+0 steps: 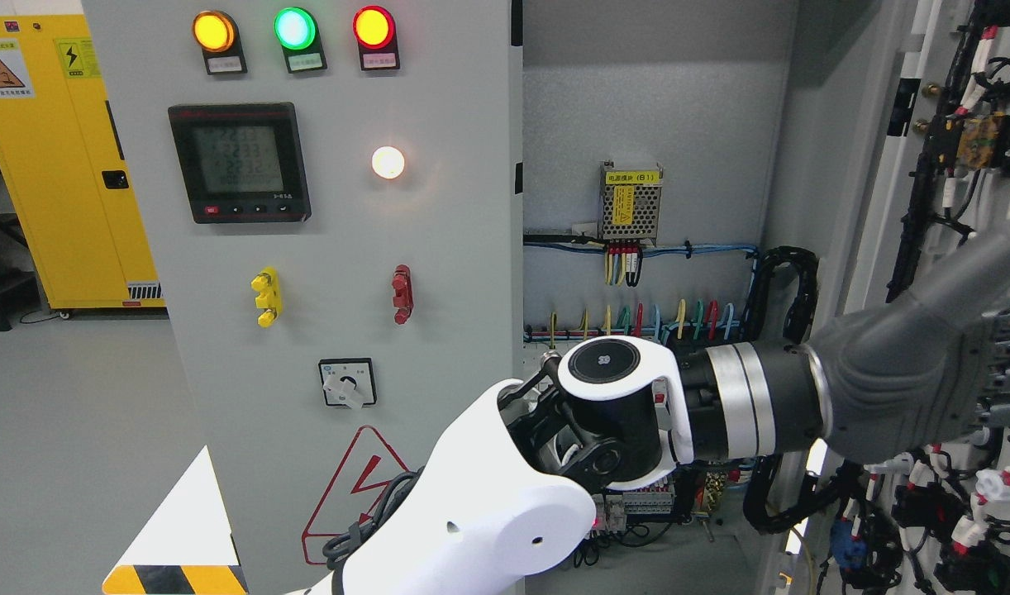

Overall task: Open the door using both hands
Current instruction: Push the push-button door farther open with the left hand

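Note:
The cabinet's right door (910,124) stands swung open at the far right, and its inner face (980,140) carries black wiring and components. The left door (439,273) is closed and bears lamps, a meter and switches. My left arm (488,521) comes in at the bottom left of the middle, bends at a white and black joint (612,405) and reaches with a grey hand (885,380) across the opening to the right door. Its hand (1005,364) lies at the picture's right edge against the door's inner face, only the finger ends cut off. The right arm is out of view.
Inside the open cabinet (645,107) are a small power supply (631,202), coloured wire loops (637,318) and a black cable conduit (790,289). A yellow cabinet (67,165) stands at the back left on the grey floor (67,446).

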You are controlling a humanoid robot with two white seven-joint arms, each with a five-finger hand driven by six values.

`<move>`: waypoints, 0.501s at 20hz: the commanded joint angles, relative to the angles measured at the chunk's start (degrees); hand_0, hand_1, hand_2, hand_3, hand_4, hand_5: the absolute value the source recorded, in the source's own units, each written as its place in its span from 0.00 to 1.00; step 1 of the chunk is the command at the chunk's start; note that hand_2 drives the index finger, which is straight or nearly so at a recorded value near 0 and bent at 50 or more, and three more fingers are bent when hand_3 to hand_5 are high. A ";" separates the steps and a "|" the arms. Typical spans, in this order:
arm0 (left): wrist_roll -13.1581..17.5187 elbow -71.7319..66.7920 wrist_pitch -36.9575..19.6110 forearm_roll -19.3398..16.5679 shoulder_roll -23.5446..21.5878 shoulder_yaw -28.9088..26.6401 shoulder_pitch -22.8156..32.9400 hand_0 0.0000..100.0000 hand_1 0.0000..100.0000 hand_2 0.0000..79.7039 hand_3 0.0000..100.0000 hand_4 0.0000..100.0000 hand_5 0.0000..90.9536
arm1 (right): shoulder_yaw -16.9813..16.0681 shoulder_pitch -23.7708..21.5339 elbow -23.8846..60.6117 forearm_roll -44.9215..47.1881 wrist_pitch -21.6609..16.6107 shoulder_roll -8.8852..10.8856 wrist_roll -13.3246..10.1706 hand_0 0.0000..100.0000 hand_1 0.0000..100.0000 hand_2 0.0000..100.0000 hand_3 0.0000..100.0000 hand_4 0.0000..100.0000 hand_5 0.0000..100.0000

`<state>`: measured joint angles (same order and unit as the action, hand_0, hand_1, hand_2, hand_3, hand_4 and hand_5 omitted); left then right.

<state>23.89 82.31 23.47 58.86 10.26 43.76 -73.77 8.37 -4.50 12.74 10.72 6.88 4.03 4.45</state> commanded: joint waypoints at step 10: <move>-2.27 -1.01 -2.21 2.66 0.29 8.09 -1.55 0.00 0.00 0.00 0.00 0.00 0.00 | -0.02 0.02 0.00 0.00 -0.03 -0.07 -0.05 0.22 0.01 0.00 0.00 0.00 0.00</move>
<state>21.85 81.80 21.46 61.12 10.47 48.43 -74.99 8.36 -4.50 12.74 10.72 6.88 3.99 4.47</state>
